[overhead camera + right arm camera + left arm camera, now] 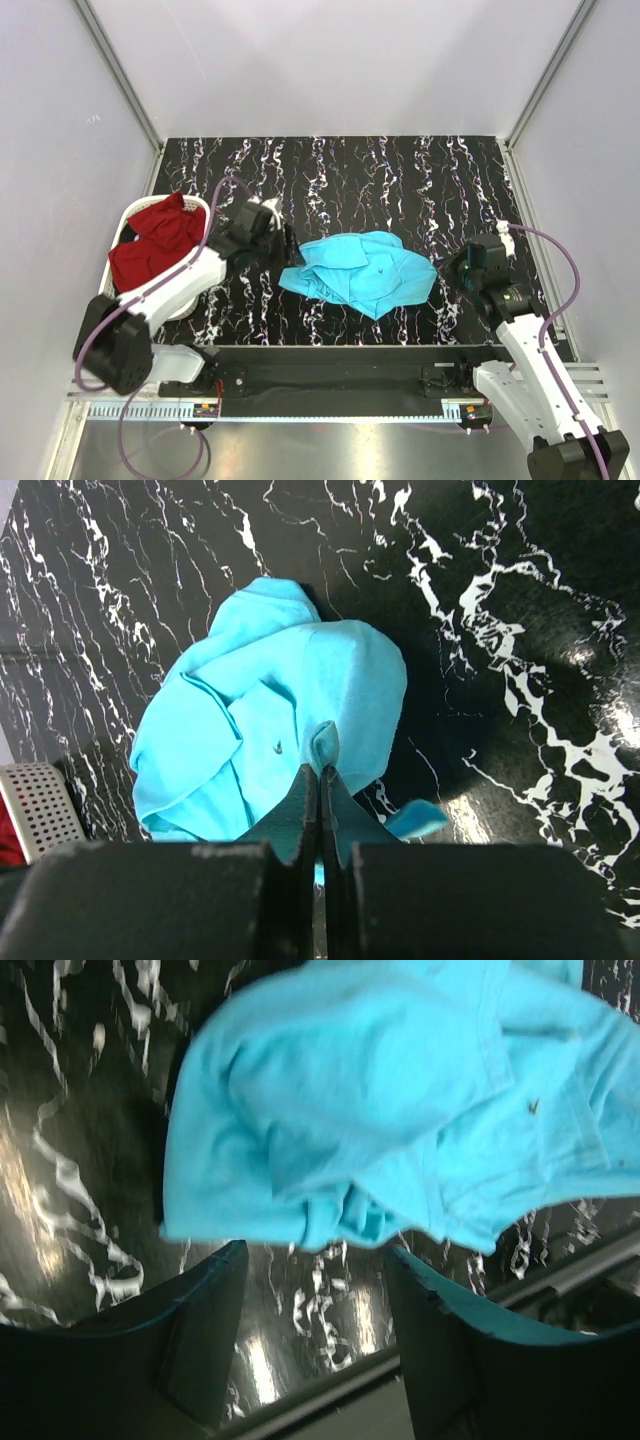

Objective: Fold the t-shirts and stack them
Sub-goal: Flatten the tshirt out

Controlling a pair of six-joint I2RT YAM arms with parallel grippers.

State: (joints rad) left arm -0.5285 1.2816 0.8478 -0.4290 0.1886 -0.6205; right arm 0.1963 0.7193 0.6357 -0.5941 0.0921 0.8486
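Note:
The turquoise-blue t-shirt (355, 270) lies crumpled in the middle of the black marbled table (400, 180). My right gripper (448, 266) is at its right edge. In the right wrist view the gripper (320, 770) is shut on a small pinched fold of this shirt (270, 710). My left gripper (280, 245) hovers just left of the shirt. In the left wrist view it (315, 1250) stands open with only table between its fingers, and the shirt's (380, 1110) edge lies just beyond the tips. The dark red t-shirt (155, 240) lies bunched in the basket.
A white plastic laundry basket (200, 206) stands at the table's left edge, beside the left arm; its perforated wall (40, 800) shows in the right wrist view. White walls close in on three sides. A metal rail (330, 375) runs along the near edge.

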